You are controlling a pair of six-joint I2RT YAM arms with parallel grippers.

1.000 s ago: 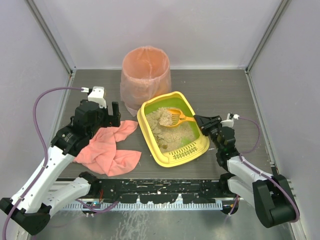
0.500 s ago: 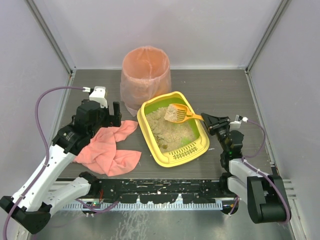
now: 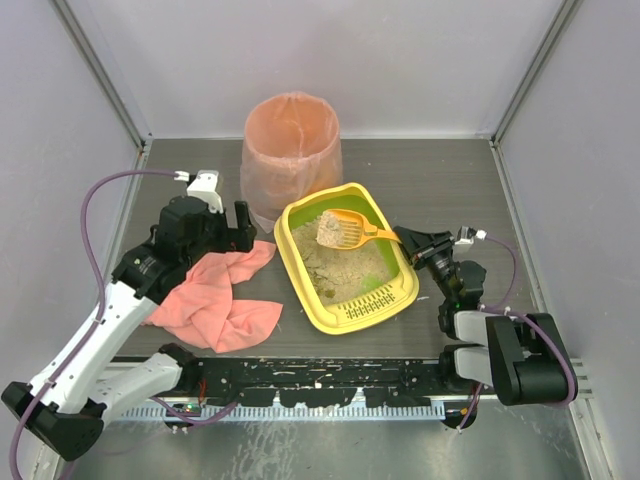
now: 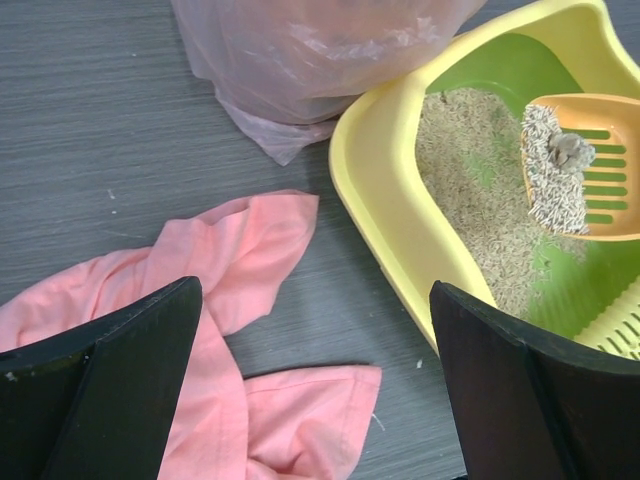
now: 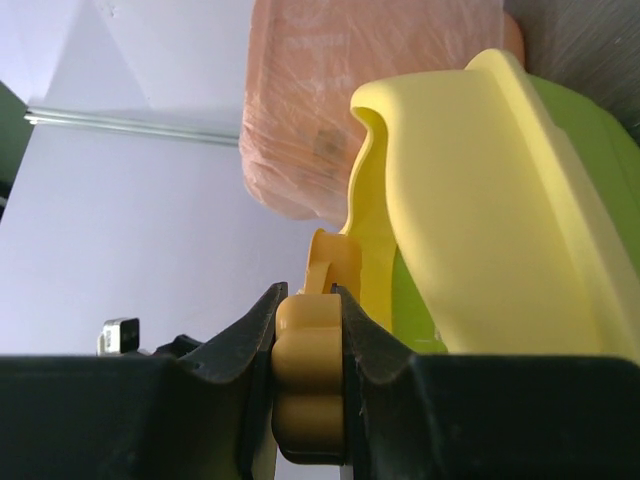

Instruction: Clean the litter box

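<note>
The yellow litter box point(image 3: 292, 262) sits mid-table, lime-green inside, with beige litter and a slotted grate at its near end. My right gripper point(image 3: 408, 240) is shut on the handle of an orange slotted scoop point(image 3: 340, 230). It holds the scoop over the box's far half, loaded with litter and a grey clump. The right wrist view shows the jaws clamped on the handle point(image 5: 308, 370) beside the box's wall point(image 5: 480, 200). My left gripper point(image 3: 236, 228) is open and empty above a pink cloth point(image 3: 215, 295), left of the box. The left wrist view shows the box rim point(image 4: 385, 200) and the scoop point(image 4: 600, 175).
A tall round pink-lined bin point(image 3: 292, 150) stands just behind the box's far left corner, also in the left wrist view point(image 4: 320, 50). The pink cloth point(image 4: 230, 260) lies crumpled on the dark table. Grey walls enclose the table on three sides.
The scoop has come up out of the litter with a load and shifted slightly left over the box. The right gripper has risen slightly. The left gripper has edged right.
</note>
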